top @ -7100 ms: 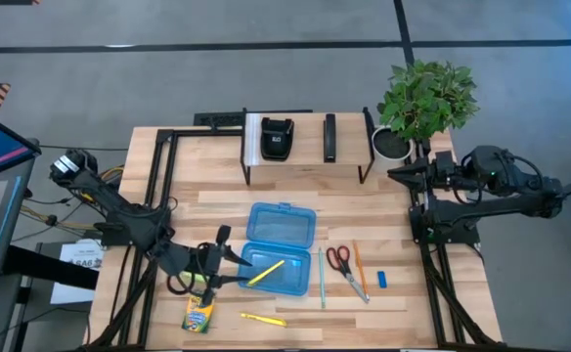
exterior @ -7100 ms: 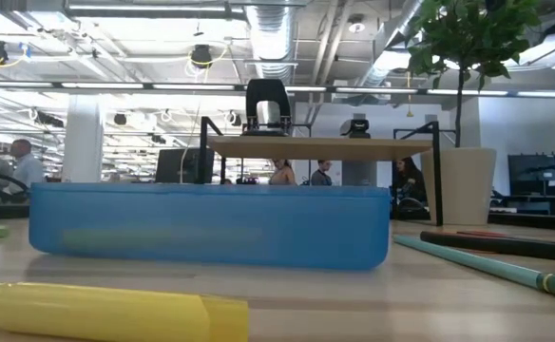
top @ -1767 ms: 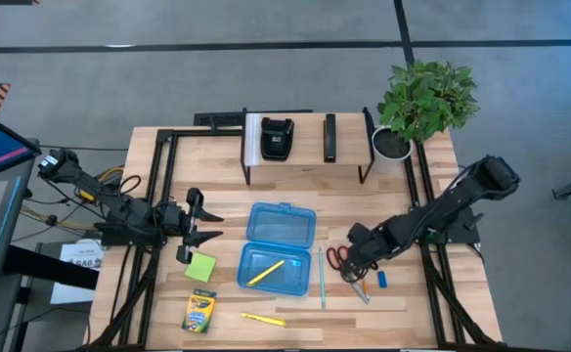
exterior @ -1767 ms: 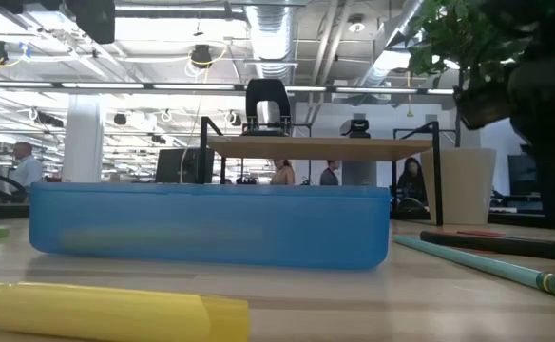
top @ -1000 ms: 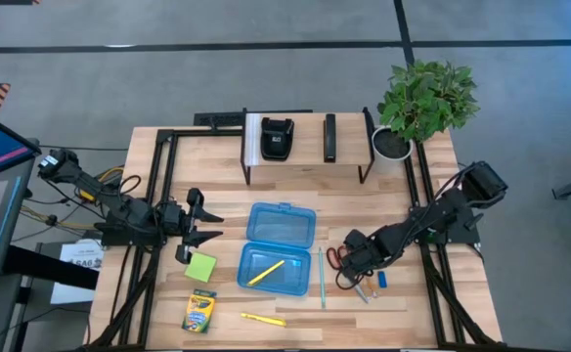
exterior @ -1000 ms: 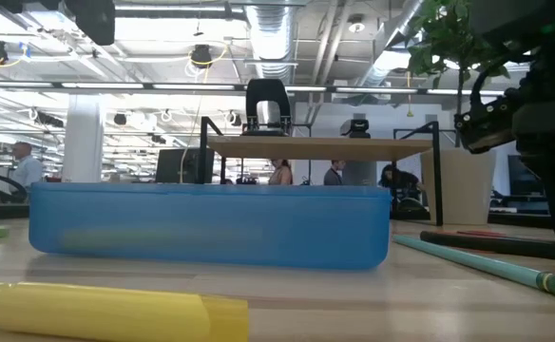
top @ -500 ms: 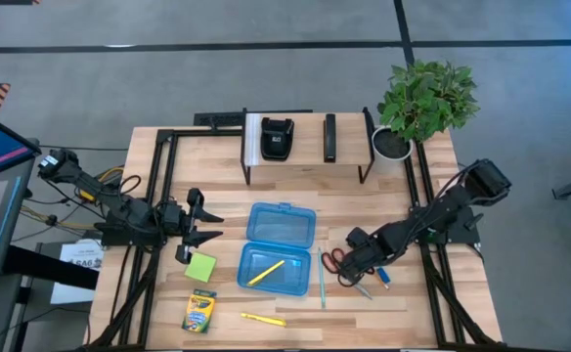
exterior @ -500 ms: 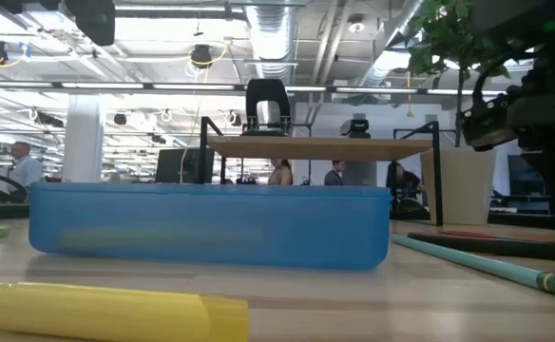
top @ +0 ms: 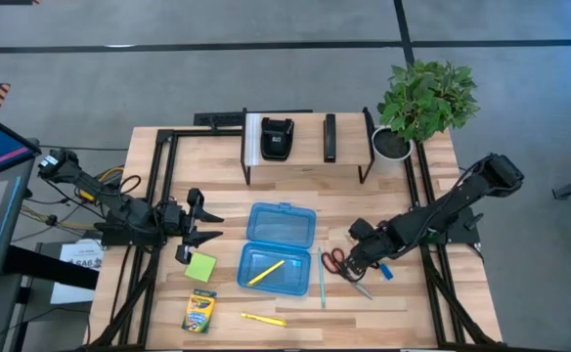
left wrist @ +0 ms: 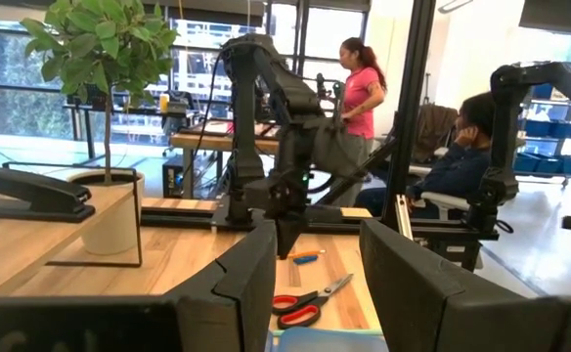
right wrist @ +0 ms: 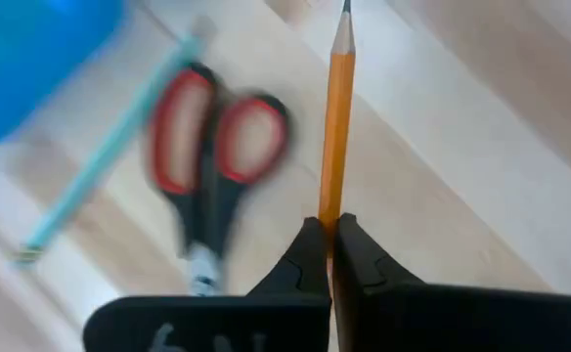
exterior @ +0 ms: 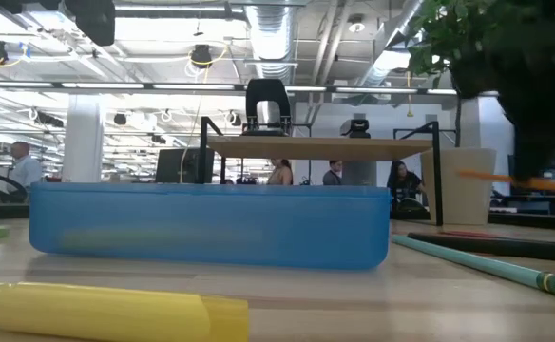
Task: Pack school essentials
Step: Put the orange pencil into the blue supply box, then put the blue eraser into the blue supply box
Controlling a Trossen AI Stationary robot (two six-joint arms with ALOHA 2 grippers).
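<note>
Reaching low, right tool (right wrist: pixel 330 235) pinches orange pencil (right wrist: pixel 337 117) above scissors (right wrist: pixel 212 166)

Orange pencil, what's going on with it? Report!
Right pincer shut on orange pencil, above scissors. Left pincer open, idle by sticky pad. Nothing in the way.

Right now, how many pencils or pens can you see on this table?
4. An orange pencil pinched in the right gripper, a teal pen beside the blue case, a yellow one inside the case, another yellow one near the front edge. More may be hidden.
</note>
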